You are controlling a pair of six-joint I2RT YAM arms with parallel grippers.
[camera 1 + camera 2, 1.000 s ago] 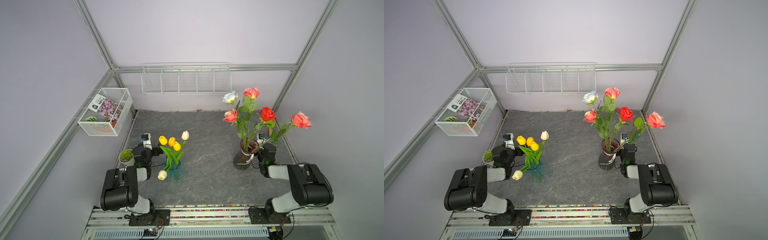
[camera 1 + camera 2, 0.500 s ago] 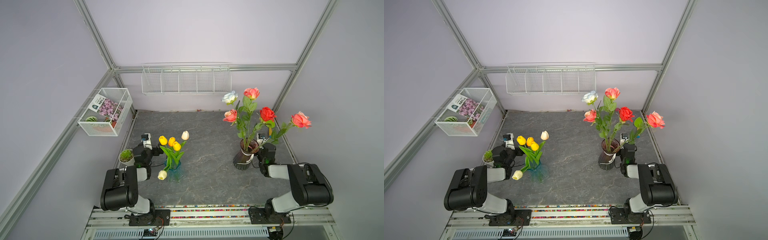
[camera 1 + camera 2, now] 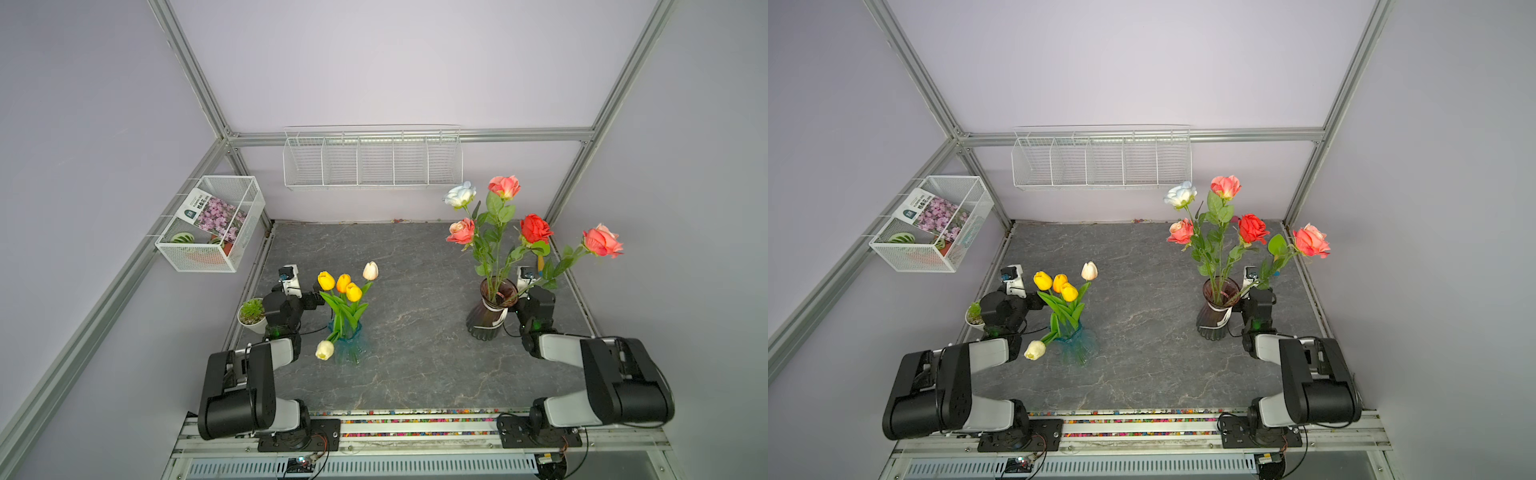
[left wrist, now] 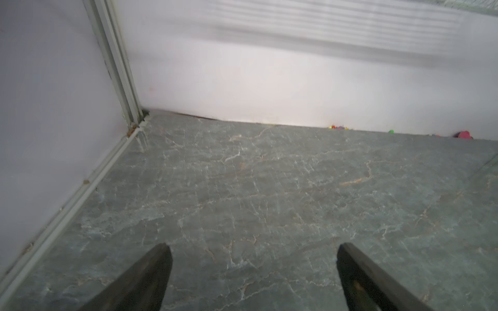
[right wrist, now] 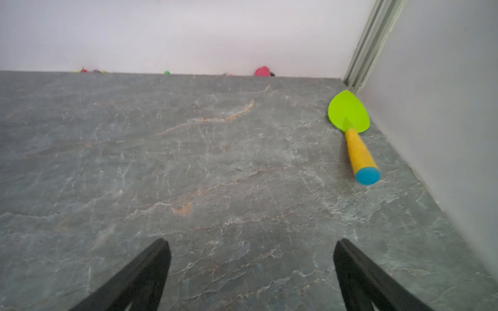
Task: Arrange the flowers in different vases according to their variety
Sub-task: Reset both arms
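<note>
Tulips, 5 total (2 yellow, 1 orange, 2 cream), are standing in teal vase on L side of grey marbled table; one cream head is drooping over the rim toward the front edge. Roses (3 coral-pink, 1 red, 1 white-blue) are standing in the taller maroon vase on R side, w/ one coral stem leaning far out to the R. Left gripper is sitting just beside the tulips, pointing across bare table toward the back wall, fingers spread wide & holding nothing. Right gripper is sitting just beside maroon vase, fingers likewise wide apart & empty, w/ toy trowel lying ahead by the side wall. Near L arm, succulent pot is sitting at the table edge.
</note>
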